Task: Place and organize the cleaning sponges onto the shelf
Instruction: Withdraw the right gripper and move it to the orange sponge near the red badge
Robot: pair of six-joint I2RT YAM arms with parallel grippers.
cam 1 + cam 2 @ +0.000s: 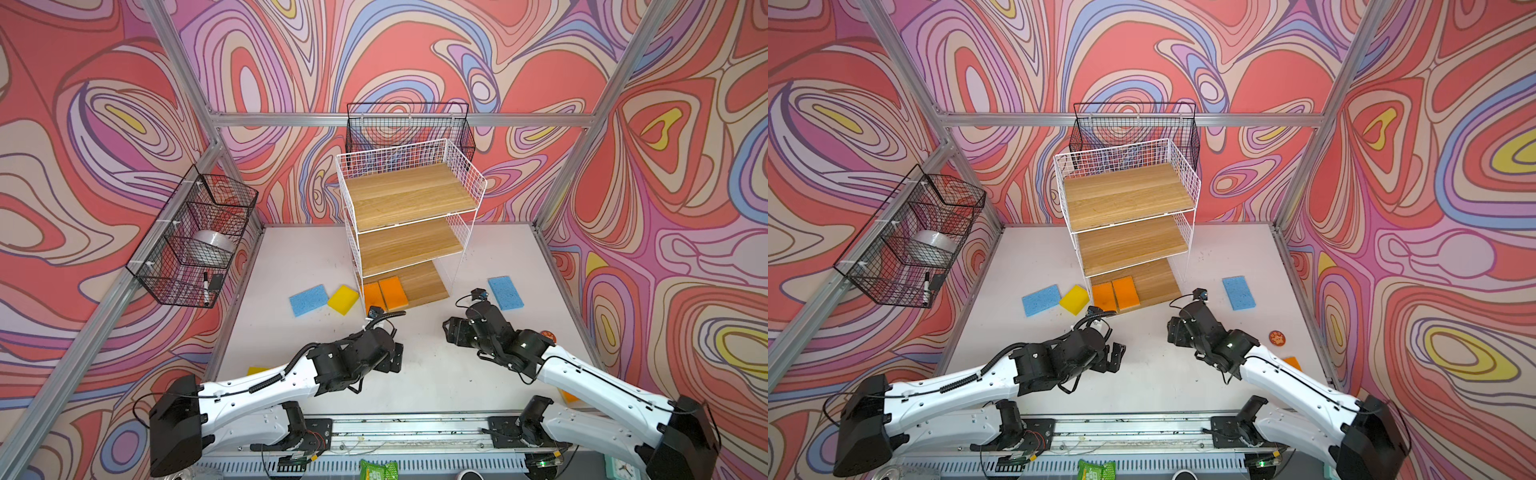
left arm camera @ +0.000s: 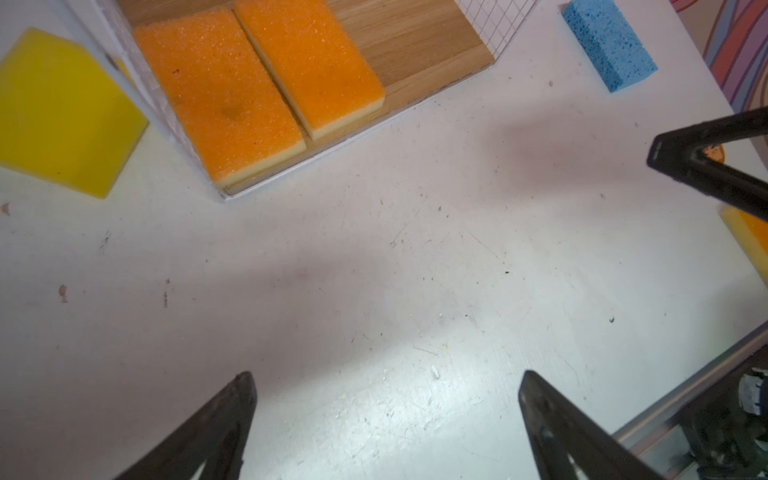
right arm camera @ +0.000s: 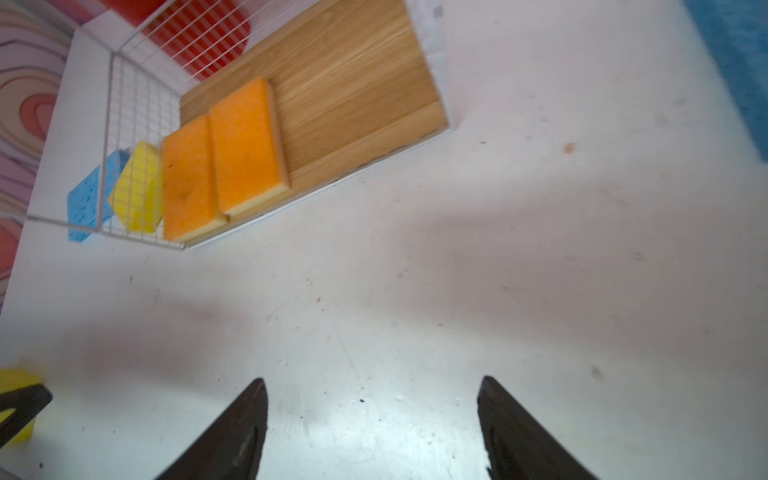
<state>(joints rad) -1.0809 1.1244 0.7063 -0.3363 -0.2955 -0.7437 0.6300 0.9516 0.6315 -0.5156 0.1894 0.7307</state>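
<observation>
The shelf [image 1: 409,216] stands at the back middle of the table. Two orange sponges [image 1: 384,293] [image 2: 216,95] [image 3: 245,145] lie side by side on its bottom board. Left of the shelf a blue sponge [image 1: 307,299] and a yellow sponge [image 1: 343,299] rest on the table. Another blue sponge [image 1: 505,293] lies to the shelf's right. A yellow sponge [image 1: 257,370] peeks from under the left arm, and an orange sponge [image 1: 1292,363] lies beside the right arm. My left gripper [image 1: 397,357] [image 2: 384,374] and right gripper [image 1: 451,330] [image 3: 374,380] hover open and empty over bare table.
Black wire baskets [image 1: 195,237] on the left wall hold a tape roll and a marker. Another black basket [image 1: 409,124] hangs behind the shelf. A small round orange disc [image 1: 1277,337] lies near the right arm. A metal rail [image 1: 415,428] runs along the front edge.
</observation>
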